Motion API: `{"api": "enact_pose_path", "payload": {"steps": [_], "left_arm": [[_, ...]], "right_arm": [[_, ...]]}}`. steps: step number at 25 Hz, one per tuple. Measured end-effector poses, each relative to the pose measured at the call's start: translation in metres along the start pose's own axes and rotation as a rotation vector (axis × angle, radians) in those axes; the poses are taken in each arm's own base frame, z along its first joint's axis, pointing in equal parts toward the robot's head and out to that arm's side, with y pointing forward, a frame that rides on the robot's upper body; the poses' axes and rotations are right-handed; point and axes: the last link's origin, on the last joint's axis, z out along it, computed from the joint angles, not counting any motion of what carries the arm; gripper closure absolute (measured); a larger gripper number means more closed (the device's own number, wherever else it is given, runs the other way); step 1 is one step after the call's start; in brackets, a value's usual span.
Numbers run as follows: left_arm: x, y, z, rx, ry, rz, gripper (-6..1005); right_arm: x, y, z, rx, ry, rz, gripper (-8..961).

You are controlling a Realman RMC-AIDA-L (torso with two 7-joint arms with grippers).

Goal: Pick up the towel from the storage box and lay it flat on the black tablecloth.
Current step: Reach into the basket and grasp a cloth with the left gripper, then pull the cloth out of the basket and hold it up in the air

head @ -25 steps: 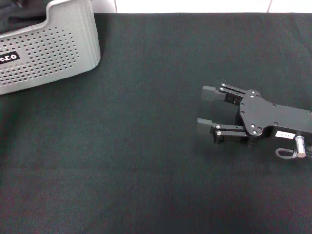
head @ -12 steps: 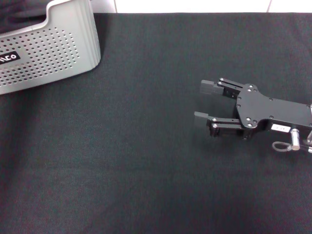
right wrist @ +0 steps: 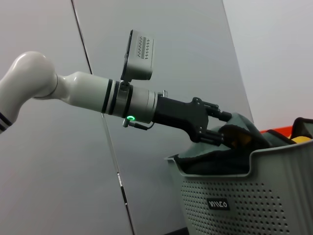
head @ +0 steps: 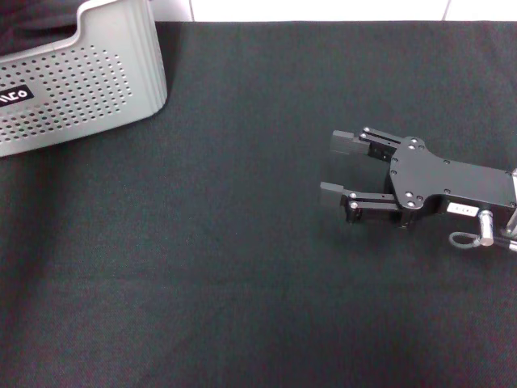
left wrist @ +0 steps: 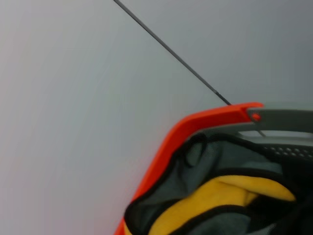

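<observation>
The light grey storage box stands at the far left corner of the black tablecloth. In the right wrist view my left gripper reaches over the storage box, its tip buried in the bunched towel, which rises above the rim there. The left wrist view shows the towel close up, yellow and grey folds with dark edging. My right gripper lies open just above the cloth at the right, nothing between its fingers, pointing left.
An orange rim sits right behind the towel, and an orange edge shows past the box. A grey wall stands behind the box. White floor or wall shows past the cloth's far edge.
My right gripper has slid slightly to the left and a little away from me, still open. The storage box has not moved.
</observation>
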Motion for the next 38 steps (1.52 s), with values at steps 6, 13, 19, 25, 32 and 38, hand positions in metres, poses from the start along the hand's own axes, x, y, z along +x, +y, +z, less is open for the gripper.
{"api": "enact_pose_path", "payload": {"steps": [6, 13, 19, 25, 32, 38], "left_arm": [[-0.003, -0.002, 0.011, 0.036, 0.015, -0.007, 388], [-0.005, 0.001, 0.01, 0.024, 0.005, 0.01, 497], [-0.005, 0.002, 0.009, 0.016, 0.004, 0.001, 746], [0.012, -0.008, -0.002, 0.022, 0.111, -0.128, 942], [0.032, -0.043, -0.036, -0.019, 0.421, -0.448, 992], [0.041, -0.05, -0.075, -0.221, 0.673, -0.559, 990]], "right_arm": [[0.002, 0.001, -0.003, 0.009, -0.001, 0.007, 84], [0.004, 0.002, -0.005, 0.014, -0.002, 0.011, 85], [0.004, 0.002, -0.005, 0.013, 0.0, 0.012, 84], [0.005, 0.003, -0.007, 0.028, -0.016, 0.018, 85], [0.003, 0.007, -0.017, 0.063, -0.099, -0.053, 84], [-0.005, 0.013, -0.019, 0.052, -0.158, -0.302, 92]]}}
